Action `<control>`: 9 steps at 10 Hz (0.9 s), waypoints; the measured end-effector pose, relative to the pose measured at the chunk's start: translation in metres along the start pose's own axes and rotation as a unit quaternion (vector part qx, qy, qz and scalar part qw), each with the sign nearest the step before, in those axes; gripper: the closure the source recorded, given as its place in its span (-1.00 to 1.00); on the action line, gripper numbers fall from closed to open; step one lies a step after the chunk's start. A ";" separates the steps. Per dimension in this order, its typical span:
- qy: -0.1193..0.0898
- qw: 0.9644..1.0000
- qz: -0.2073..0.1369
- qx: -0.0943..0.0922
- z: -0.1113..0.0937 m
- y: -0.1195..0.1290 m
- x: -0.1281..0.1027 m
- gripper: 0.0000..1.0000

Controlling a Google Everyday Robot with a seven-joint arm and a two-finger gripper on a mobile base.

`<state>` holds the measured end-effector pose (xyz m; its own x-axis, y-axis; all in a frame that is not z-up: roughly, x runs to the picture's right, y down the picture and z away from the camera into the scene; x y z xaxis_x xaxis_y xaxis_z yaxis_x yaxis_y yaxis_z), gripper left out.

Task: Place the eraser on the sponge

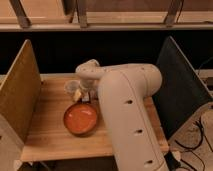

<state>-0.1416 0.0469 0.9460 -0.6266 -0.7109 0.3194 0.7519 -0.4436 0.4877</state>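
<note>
While my arm (125, 100) hides eraser and sponge, my end effector (83, 93) hangs low beside the cup (71, 86), far tabletop (50, 135) | likely working there | grip: cannot tell.

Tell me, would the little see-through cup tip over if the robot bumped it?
Probably. The cup looks thin and see-through, so it is likely light and may slide or tip easily. It stands upright on the wooden table right beside the gripper, so even a small nudge might topple it.
</note>
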 end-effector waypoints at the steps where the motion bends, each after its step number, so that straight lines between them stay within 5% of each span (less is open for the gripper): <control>1: -0.005 1.000 0.000 0.006 0.008 -0.004 0.003 -0.60; 5: -0.034 0.999 0.007 0.020 0.031 -0.008 0.001 -0.55; 9: -0.041 0.999 0.013 -0.018 0.027 0.011 0.008 0.20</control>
<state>-0.1437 0.0506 0.9761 -0.6210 -0.6755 0.3976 0.7735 -0.4462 0.4502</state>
